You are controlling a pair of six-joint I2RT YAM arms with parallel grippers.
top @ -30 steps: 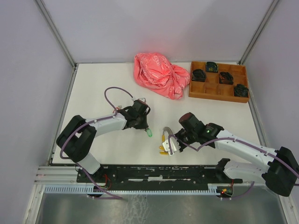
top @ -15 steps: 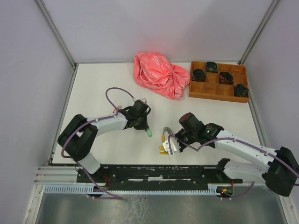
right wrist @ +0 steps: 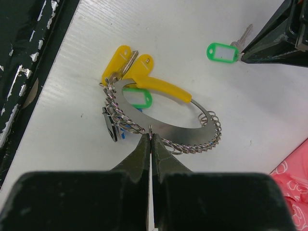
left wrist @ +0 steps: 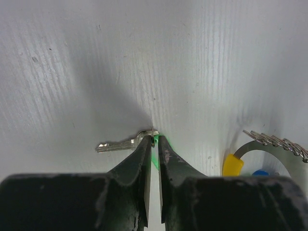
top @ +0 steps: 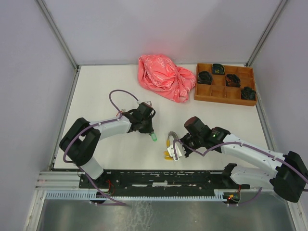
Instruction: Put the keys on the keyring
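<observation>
- Loose key [left wrist: 118, 144] (green tag): flat on the table [top: 96, 86], by the front edge, left of centre, near the keyring [right wrist: 192, 134].
- Left pincer [left wrist: 155, 139]: narrow, nipping the key where head meets tag.
- Keyring: front edge, centre; right pincer [right wrist: 151, 137] shut on its rim.
- Risk: so thin a nip may let the key pivot or slip on lifting; the rim-held ring may twist.
- Since a second ago: left jaws drawn in; ring unmoved.
</observation>
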